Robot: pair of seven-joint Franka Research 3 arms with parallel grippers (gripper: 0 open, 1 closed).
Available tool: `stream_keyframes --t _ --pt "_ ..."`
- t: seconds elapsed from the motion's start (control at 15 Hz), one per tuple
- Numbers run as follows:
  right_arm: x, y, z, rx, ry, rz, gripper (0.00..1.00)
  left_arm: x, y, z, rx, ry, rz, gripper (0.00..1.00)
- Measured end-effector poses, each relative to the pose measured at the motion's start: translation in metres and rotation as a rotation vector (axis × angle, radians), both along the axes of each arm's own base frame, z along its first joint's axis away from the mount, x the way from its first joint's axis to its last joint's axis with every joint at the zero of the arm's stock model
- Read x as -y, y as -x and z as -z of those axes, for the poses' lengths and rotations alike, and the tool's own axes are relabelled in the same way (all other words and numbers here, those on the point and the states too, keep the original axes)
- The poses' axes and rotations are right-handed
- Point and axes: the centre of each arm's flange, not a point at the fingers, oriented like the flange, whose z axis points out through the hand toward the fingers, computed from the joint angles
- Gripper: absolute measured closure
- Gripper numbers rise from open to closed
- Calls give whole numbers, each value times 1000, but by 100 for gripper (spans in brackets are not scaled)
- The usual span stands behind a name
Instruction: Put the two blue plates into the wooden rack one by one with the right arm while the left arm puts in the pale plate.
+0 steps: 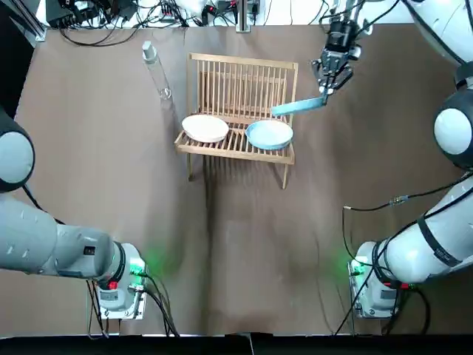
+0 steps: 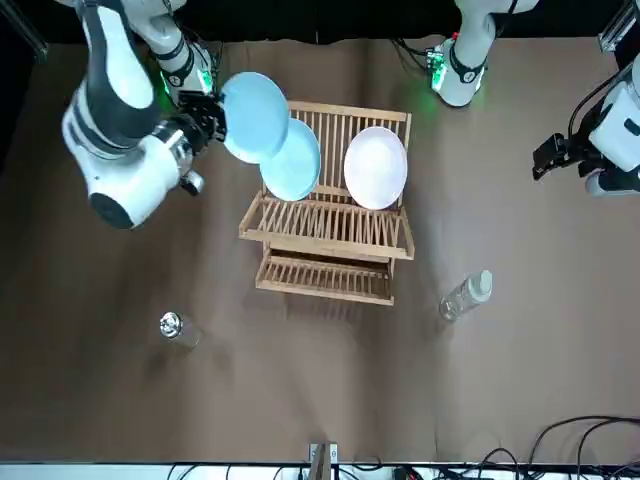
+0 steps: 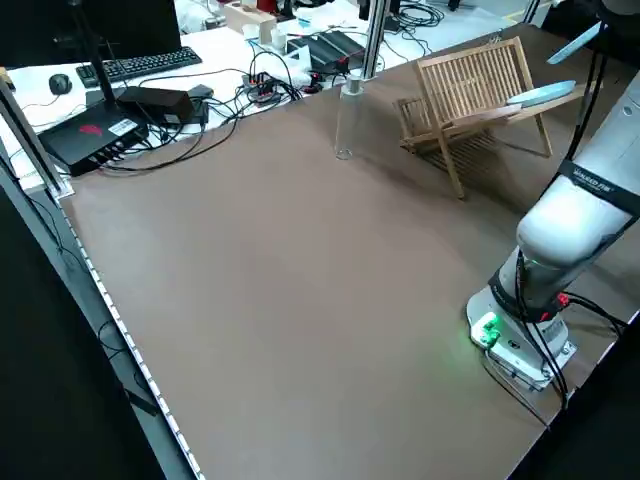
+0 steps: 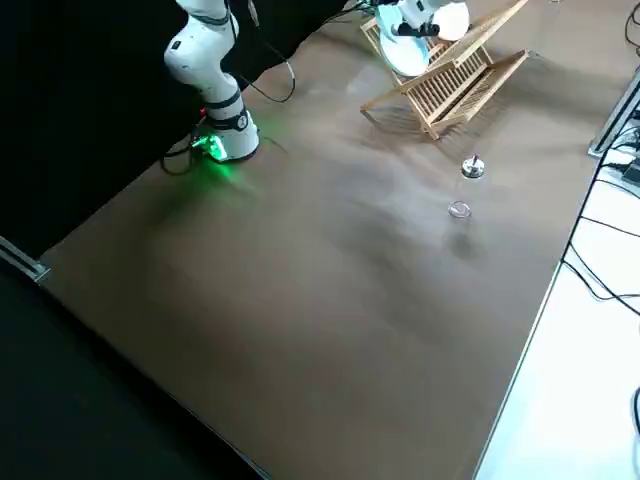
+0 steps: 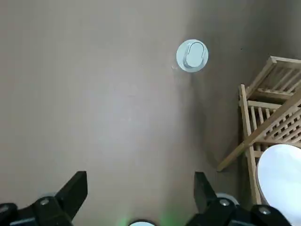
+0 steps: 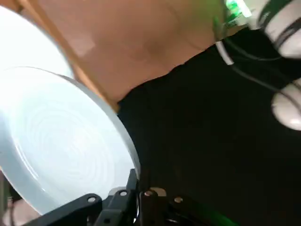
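Insertion was underway: right gripper [image 1: 326, 87], clamped on second blue plate [image 1: 299, 106] over wooden rack's [image 1: 244, 74] right edge, required descent into free slot; left gripper [image 5: 141, 186] idled wide.

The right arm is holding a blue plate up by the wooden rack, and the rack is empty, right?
Not quite. The wooden rack isn't empty: the front view shows a blue plate and the pale plate standing in it. The right arm does hold the other blue plate beside it.
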Motion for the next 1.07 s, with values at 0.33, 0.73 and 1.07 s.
stream_keyframes --t 0.33,0.73,1.07 --pt "-45 9 48 -9 45 131 97 0 0 1 -2 0 0 0" --pt "-70 35 88 -44 86 129 97 0 -3 7 -13 -1 -1 0" --pt "-75 36 99 -60 93 125 93 1 -4 8 -14 -1 1 0"
